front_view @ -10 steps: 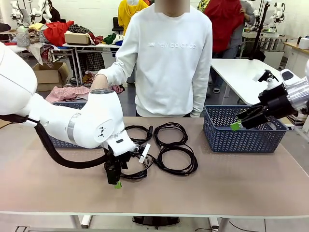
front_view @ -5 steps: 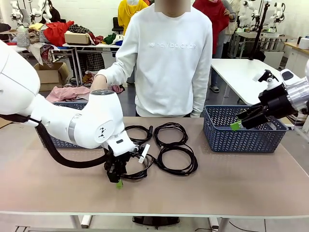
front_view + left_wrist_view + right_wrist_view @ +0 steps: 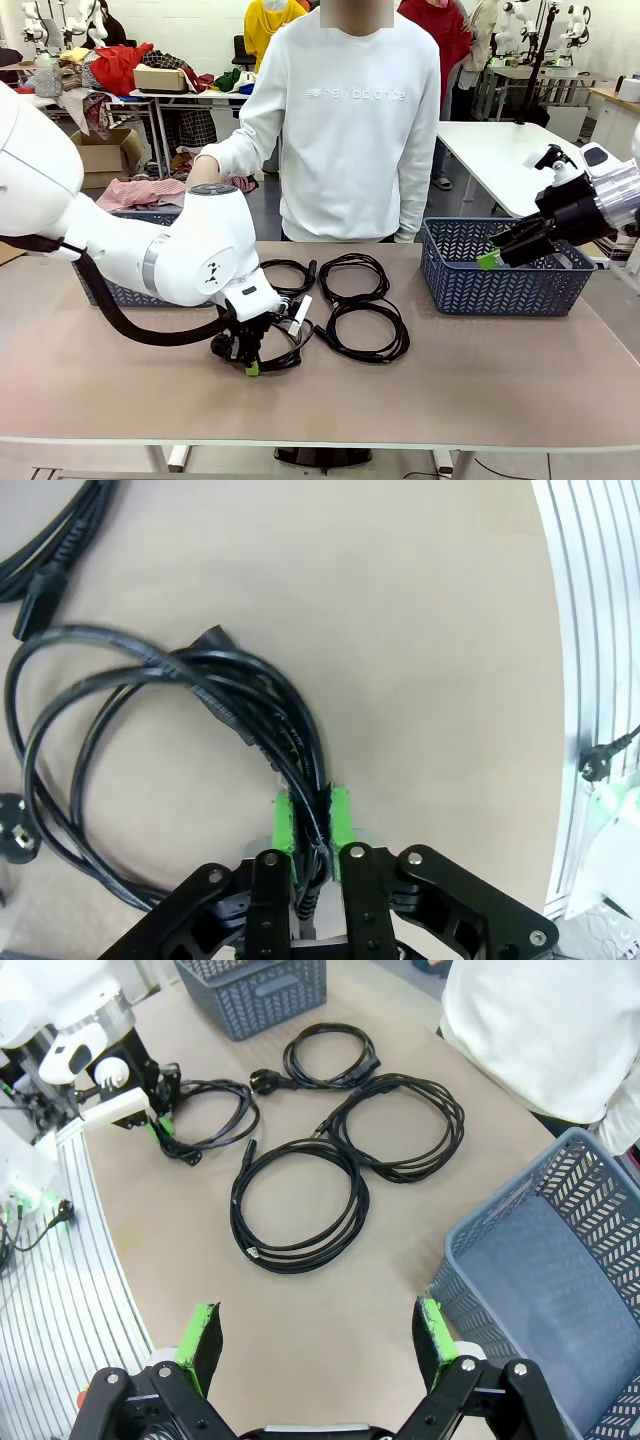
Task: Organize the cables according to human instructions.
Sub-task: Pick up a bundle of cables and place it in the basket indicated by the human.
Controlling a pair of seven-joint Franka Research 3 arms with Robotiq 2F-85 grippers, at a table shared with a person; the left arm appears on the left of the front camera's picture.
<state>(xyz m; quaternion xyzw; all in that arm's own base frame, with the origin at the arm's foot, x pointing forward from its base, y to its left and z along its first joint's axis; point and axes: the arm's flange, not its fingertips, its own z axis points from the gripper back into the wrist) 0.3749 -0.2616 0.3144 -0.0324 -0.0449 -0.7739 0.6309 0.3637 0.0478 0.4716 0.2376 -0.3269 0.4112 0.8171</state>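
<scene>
with the grasp made, the nearest cable on the surface is clamped in the left end effector, the right end effector is held wide apart near the right basket, and a lift toward the instructed spot is judged to be called for next.

Four coiled black cables. Two grey-blue baskets. Two robot hands: left hand, right hand. One person.
</scene>
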